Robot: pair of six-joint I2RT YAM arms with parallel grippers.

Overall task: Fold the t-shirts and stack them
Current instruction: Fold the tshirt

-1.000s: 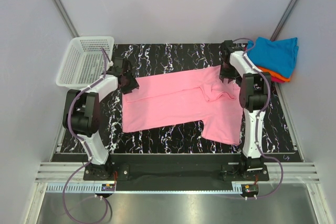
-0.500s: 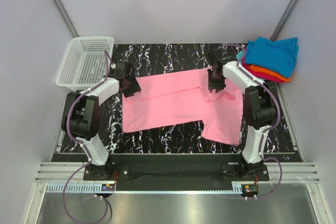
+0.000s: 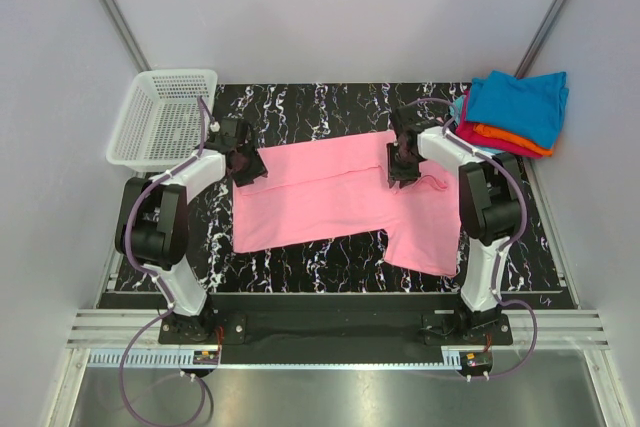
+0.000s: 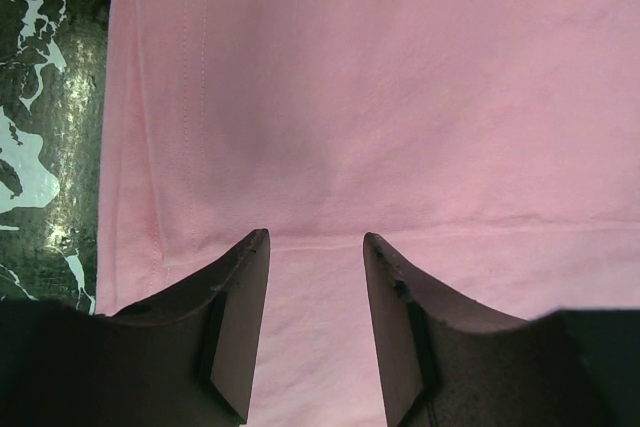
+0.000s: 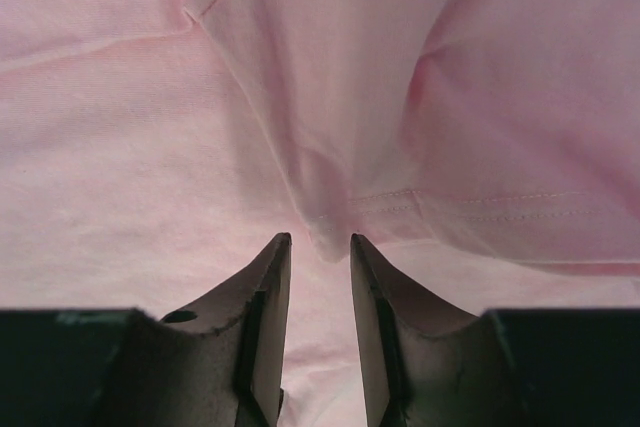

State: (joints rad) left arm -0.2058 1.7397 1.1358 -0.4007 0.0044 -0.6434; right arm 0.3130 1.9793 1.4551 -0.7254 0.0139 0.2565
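While left fingers [image 4: 235, 317] stay open over the pink t-shirt [image 3: 320, 197] at nine o'clock, we log right fingers [image 5: 265, 297] pinching its two-o'clock fold.

A: Arms, entry?
B: Left arm [image 3: 190, 172] and right arm [image 3: 445, 147]: white shells, black joint housings, black bases.
A: Cabling?
B: Purple-grey cables [image 3: 123, 379] hung in loose loops from each base.
A: End pieces?
B: Left gripper [image 4: 315, 237], right gripper [image 5: 319, 238]: jaws were dark, tapered, matt.
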